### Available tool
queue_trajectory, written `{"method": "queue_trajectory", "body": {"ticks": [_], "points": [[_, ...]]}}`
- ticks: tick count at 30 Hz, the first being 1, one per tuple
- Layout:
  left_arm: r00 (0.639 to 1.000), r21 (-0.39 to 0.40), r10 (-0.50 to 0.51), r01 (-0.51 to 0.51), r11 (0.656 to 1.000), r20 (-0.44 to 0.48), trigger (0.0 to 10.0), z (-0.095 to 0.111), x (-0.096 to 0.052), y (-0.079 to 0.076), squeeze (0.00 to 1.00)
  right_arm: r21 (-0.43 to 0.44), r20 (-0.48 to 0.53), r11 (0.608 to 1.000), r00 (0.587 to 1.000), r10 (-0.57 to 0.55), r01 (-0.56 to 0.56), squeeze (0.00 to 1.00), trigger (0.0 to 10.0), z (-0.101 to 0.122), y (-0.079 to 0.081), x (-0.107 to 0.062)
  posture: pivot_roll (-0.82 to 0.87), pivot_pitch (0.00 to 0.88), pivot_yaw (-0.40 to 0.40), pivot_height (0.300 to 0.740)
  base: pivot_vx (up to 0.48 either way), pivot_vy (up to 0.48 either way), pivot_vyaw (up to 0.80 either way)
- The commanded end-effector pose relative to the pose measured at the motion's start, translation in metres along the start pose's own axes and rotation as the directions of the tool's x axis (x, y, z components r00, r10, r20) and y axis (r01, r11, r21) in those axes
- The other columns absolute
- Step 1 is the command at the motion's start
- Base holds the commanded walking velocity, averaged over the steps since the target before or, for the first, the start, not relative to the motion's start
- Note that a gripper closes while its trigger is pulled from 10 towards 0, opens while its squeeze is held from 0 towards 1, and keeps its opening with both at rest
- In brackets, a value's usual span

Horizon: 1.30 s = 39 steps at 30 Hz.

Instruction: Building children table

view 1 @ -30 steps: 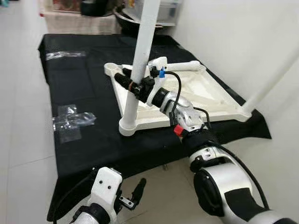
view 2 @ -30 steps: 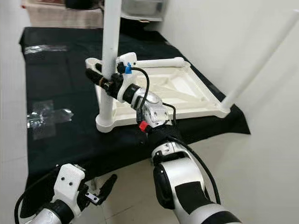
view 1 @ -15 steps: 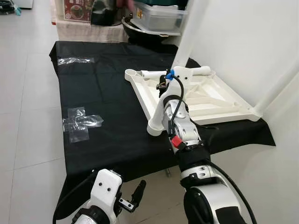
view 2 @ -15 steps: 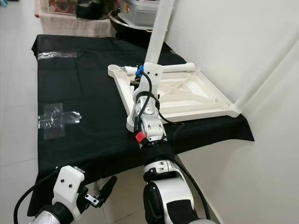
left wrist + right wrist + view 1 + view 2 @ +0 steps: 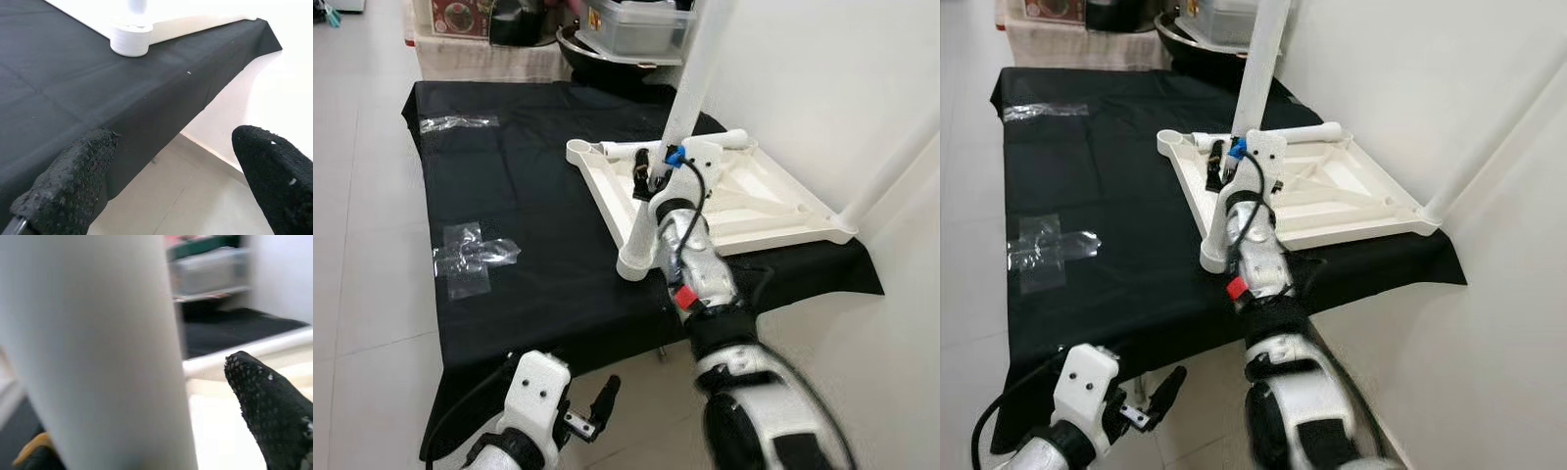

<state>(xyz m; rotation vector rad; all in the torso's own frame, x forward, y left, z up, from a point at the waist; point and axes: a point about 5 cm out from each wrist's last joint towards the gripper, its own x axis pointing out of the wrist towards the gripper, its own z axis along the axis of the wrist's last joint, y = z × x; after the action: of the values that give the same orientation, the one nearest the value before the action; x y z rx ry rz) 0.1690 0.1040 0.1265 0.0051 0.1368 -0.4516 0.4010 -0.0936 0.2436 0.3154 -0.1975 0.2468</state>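
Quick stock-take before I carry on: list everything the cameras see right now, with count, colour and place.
Upturned plastic tabletop: one, white, on the cloth's right side near the wall.
Upright tube-shaped table leg: one, white, rising from the tabletop's near-left corner socket.
Second table leg: one, white, slanting up from the tabletop's near right corner.
Loose table leg: one, white, lying along the tabletop's far edge.
Cloth cover: one, black, draped over the work surface.
Clear tape patches: two, on the cloth's left part.
Clear storage bin: one, behind the cloth.
Right gripper: at the upright leg.
Left gripper: open, low, below the cloth's near edge.
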Motion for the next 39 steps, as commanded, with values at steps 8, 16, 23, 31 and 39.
{"method": "queue_trajectory", "body": {"ticks": [8, 16, 23, 31, 39], "points": [[1.0, -0.016, -0.015, 0.015, 1.0, -0.017, 10.0, -0.004, -0.001, -0.003, 0.0, 0.066, -0.211, 0.687, 0.663, 0.719, -0.724, 0.0, 10.0, -0.004, 0.009, -0.018, 0.17, 0.097, -0.198, 0.74, 0.0, 0.0, 0.0], [1.0, -0.015, -0.016, 0.015, 1.0, -0.02, 10.0, -0.004, -0.002, -0.004, 0.0, 0.173, -0.242, 0.396, 0.351, 0.905, -0.902, 0.0, 10.0, -0.013, 0.024, -0.033, 0.18, 0.087, -0.2, 0.74, 0.0, 0.0, 0.0], [1.0, -0.017, -0.016, 0.016, 1.0, -0.02, 10.0, -0.005, -0.003, -0.006, 0.0, 0.185, -0.244, 0.331, 0.283, 0.928, -0.925, 0.0, 3.4, -0.017, 0.031, -0.033, 0.18, 0.086, -0.206, 0.74, 0.0, 0.0, 0.0], [1.0, -0.018, -0.016, 0.015, 1.0, -0.02, 10.0, -0.004, -0.003, -0.005, 0.0, 0.063, -0.234, 0.557, 0.531, 0.815, -0.828, 0.0, 0.0, -0.013, 0.03, -0.019, 0.18, 0.095, -0.204, 0.74, 0.0, 0.0, 0.0], [1.0, -0.019, -0.016, 0.016, 1.0, -0.019, 10.0, -0.004, -0.002, -0.003, 0.0, -0.134, -0.207, 0.939, 0.935, 0.287, -0.317, 0.0, 0.0, -0.013, 0.001, -0.001, 0.16, 0.098, -0.194, 0.74, 0.0, 0.0, 0.0]]}}
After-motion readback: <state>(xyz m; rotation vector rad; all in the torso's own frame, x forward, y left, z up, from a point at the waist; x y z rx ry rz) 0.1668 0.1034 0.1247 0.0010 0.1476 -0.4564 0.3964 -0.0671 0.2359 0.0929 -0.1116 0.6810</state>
